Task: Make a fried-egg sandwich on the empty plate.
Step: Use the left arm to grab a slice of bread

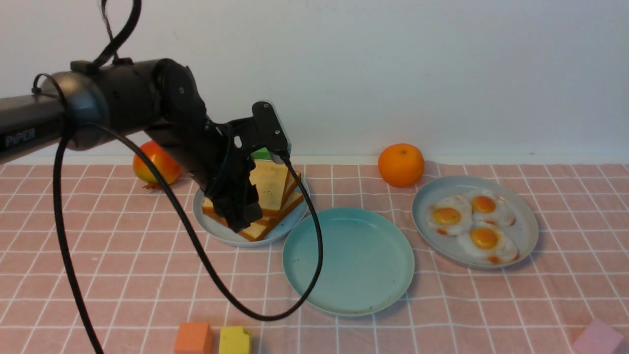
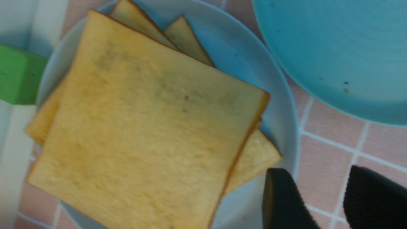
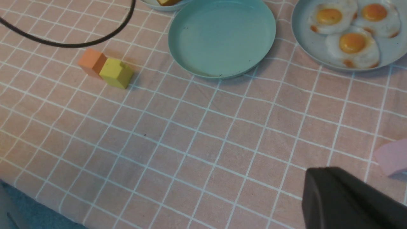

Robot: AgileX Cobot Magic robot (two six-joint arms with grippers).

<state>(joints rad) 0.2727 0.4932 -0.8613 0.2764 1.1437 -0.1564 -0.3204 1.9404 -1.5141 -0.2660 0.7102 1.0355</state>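
Left gripper point(image 1: 242, 216) is seen poised over the toast stack point(image 1: 269, 194), left of and slightly behind the empty plate point(image 1: 349, 260). Its fingers point(image 2: 283, 203) are spread apart, with cloth shown between them, and nothing is held. Furthest left of the empty plate, towards the wall, a red-and-yellow fruit point(image 1: 156, 162) is found. The toast is carried on a pale blue-grey plate point(image 1: 290, 225) set just beside the empty plate's rear left rim, and a green block point(image 1: 262, 154) is tucked behind it. Left of the empty plate and nearer the camera, an orange block point(image 1: 194, 338) and a yellow block point(image 1: 234, 340) are placed side by side with a small gap.

The empty plate itself is laid flat on the pink checked cloth point(image 1: 442, 305), its face bare. Behind it to the right an orange point(image 1: 401, 164) is seen. Just right of it, three fried eggs point(image 1: 484, 238) are held on a second pale plate point(image 1: 527, 231). Far right and nearer, a pink block point(image 1: 597, 339) is cut off by the frame.

The right gripper point(image 3: 330, 190) is shown above the cloth, nearer than the empty plate and to its right, jaws closed together on nothing.
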